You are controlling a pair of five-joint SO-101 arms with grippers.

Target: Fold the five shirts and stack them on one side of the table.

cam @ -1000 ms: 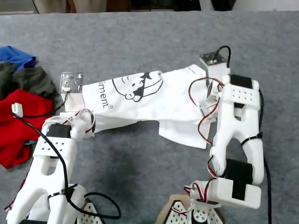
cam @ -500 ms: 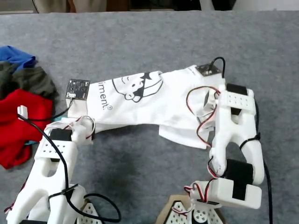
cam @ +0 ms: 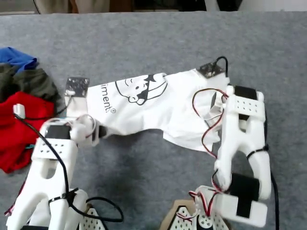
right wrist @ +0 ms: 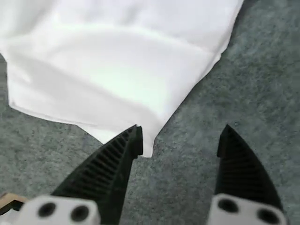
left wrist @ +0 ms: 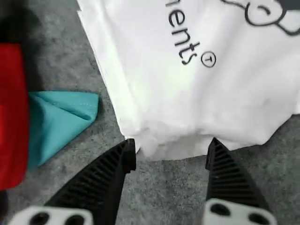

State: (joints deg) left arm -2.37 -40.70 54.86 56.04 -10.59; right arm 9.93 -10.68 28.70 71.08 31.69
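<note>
A white shirt (cam: 158, 105) with a black print lies spread across the middle of the grey table. My left gripper (left wrist: 171, 151) is open at the shirt's left near corner, and the bunched white hem (left wrist: 178, 136) lies between its black fingers. My right gripper (right wrist: 183, 136) is open over the shirt's right near corner (right wrist: 147, 147), which lies just beside one fingertip (right wrist: 135, 133). In the high view the left arm (cam: 55, 148) and the right arm (cam: 242, 124) stand at the shirt's two ends.
A pile of shirts sits at the table's left edge: blue (cam: 17, 57), dark grey (cam: 29, 81), red (cam: 19, 129) and a teal fold (left wrist: 61, 119) close to my left gripper. Bare grey table (cam: 153, 38) stretches behind the white shirt and on the near side between the arms.
The left arm dipped toward the shirt's left corner and shifted slightly right. The right arm drew a little toward the near side. The shirt's near edge has bunched slightly.
</note>
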